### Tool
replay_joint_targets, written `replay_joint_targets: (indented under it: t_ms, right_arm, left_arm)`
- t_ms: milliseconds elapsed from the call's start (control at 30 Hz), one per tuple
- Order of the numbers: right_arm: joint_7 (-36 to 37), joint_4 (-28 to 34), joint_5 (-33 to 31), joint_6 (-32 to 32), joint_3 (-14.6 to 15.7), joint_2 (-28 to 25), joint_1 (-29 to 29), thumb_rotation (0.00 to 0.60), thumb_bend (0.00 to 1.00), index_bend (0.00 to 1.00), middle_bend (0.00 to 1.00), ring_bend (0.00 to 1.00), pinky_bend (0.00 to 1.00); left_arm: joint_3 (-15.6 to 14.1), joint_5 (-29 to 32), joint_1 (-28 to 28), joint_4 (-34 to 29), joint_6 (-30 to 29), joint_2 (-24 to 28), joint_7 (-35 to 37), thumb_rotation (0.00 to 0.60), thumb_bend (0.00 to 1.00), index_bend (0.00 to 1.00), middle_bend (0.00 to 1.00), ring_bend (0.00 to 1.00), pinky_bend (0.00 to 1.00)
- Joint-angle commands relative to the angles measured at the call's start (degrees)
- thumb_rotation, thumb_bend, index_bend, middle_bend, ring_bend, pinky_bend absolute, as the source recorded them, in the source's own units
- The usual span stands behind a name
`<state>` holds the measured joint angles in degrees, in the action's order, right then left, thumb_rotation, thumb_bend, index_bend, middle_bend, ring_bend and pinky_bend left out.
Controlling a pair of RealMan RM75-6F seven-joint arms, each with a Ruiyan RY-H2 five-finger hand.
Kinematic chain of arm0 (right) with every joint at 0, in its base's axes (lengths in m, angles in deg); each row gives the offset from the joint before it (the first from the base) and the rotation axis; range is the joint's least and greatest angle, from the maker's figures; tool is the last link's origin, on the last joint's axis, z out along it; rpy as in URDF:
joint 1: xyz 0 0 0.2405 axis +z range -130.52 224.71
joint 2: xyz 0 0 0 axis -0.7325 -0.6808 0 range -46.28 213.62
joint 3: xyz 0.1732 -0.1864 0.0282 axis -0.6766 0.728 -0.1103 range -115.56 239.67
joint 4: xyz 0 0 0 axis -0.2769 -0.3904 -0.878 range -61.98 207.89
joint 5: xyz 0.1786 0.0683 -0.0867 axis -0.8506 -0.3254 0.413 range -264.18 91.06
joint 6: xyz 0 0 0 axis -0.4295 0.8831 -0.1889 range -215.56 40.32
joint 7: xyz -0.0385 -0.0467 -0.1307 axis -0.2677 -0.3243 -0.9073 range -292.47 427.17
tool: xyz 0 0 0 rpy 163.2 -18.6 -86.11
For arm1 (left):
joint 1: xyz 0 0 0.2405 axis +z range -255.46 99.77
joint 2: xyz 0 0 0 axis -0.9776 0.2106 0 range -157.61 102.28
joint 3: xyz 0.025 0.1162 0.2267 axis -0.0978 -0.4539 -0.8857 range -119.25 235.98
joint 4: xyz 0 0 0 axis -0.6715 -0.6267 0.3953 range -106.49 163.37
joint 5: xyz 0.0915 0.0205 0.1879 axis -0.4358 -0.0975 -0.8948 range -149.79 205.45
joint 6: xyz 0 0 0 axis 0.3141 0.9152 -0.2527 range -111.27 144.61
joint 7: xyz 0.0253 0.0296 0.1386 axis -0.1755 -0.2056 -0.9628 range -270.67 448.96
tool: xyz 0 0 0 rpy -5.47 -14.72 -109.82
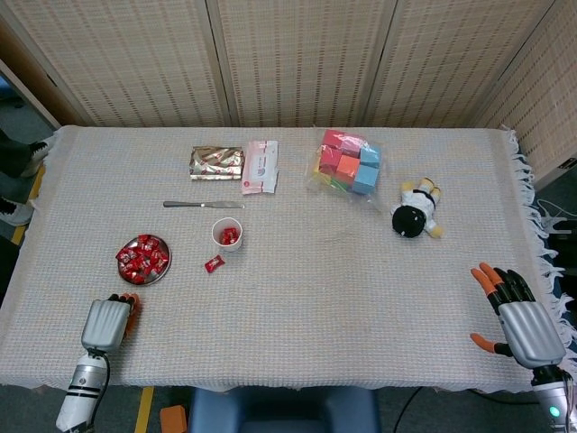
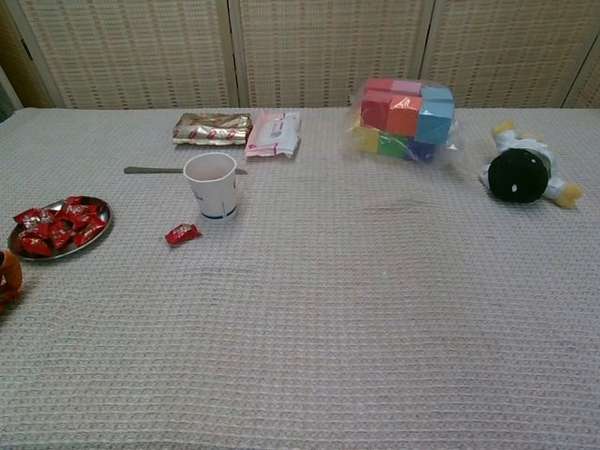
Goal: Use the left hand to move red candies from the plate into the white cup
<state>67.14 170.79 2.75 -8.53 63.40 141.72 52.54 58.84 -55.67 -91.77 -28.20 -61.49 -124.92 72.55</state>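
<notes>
On the cloth-covered table (image 1: 297,298), the white cup (image 1: 226,235) stands upright, left hand (image 1: 106,323) curled, grip unclear.

Wide bare cloth in the near middle, from left hand (image 1: 106,323) across to right hand (image 1: 521,323). Open path from plate (image 1: 162,267) to white cup (image 1: 226,235), only one loose candy (image 1: 214,263) just near of the cup. Knife (image 1: 203,205) lying just far of the cup. Bag of blocks (image 1: 348,162) and toy (image 1: 415,212) well off to the right.
</notes>
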Motion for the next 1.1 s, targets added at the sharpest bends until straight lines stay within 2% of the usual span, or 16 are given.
replay_joint_targets:
  t_ms: [33,200,367,467,600,767,1100]
  right_arm:
    - [0.02,-0.04,-0.16,-0.15,-0.07,0.03,0.08,0.6,0.05,0.0,0.0,0.0,0.0]
    - [-0.2,-0.17,-0.93,-0.86,-0.41,0.25,0.45,0.6,0.05,0.0,0.0,0.0,0.0]
    - [-0.43,-0.27,-1.9,-1.33,-0.79,0.4,0.66,0.6,0.05,0.0,0.0,0.0,0.0]
    - [-0.55,-0.3,-2.43,-1.44,-0.99,0.44,0.69,0.6,0.05,0.0,0.0,0.0,0.0]
    - [-0.77,-0.33,-3.13,-1.47,-1.24,0.49,0.64,0.6,0.05,0.0,0.0,0.0,0.0]
    - [-0.89,-0.48,-4.04,-1.63,-1.57,0.53,0.65,0.6,0.05,0.0,0.0,0.0,0.0]
    - [-0.93,-0.53,-4.7,-2.38,-1.76,0.51,0.97,0.6,0.05,0.0,0.0,0.0,0.0]
  left_arm:
    - [1.59,-1.38,-1.43,-3.04,-1.76,1.84,0.22,0.6,0.41,0.5,0.55,0.54,1.0]
    - [6.0,-2.47,-6.37,-10.51,-0.99,5.57,-1.49,0.6,0.41,0.5,0.55,0.54,1.0]
    - [11.81,0.49,-13.27,-15.53,5.93,7.66,-3.31,0.6,0.41,0.5,0.56,0.54,1.0]
    - [15.45,3.37,-17.81,-15.19,10.25,6.8,-4.66,0.6,0.41,0.5,0.57,0.54,1.0]
    - [18.75,7.28,-23.59,-10.46,15.38,3.33,-6.26,0.6,0.41,0.5,0.58,0.54,1.0]
    - [19.73,9.63,-27.92,-5.74,18.52,-0.28,-6.89,0.6,0.42,0.51,0.58,0.54,1.0]
    - [17.24,9.37,-31.47,-4.81,18.04,-4.46,-10.82,0.6,0.42,0.49,0.56,0.54,1.0]
